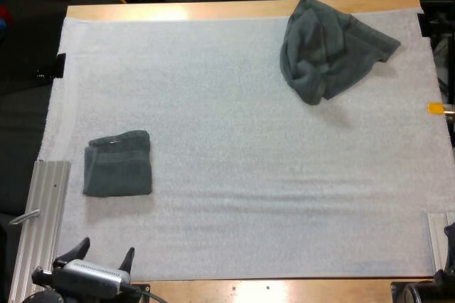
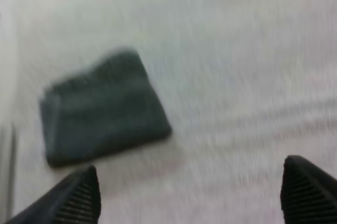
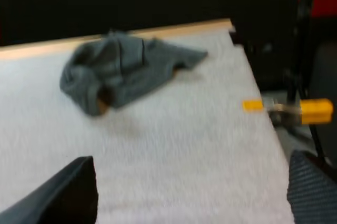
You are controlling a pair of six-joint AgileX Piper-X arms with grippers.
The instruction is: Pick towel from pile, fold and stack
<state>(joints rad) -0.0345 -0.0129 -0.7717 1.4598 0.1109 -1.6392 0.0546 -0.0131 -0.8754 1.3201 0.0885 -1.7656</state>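
Two towels: folded towel (image 1: pixel 117 164) near left, crumpled towel (image 1: pixel 327 50) far right. It looks soft and floppy; pinch a raised bump. Left gripper (image 1: pixel 106 246) and right gripper (image 3: pixel 192 161) are spread wide, holding nothing.

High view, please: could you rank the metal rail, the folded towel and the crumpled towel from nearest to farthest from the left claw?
1. The metal rail, right beside the left claw, on its left.
2. The folded towel, just ahead of the claw.
3. The crumpled towel, far across to the right.
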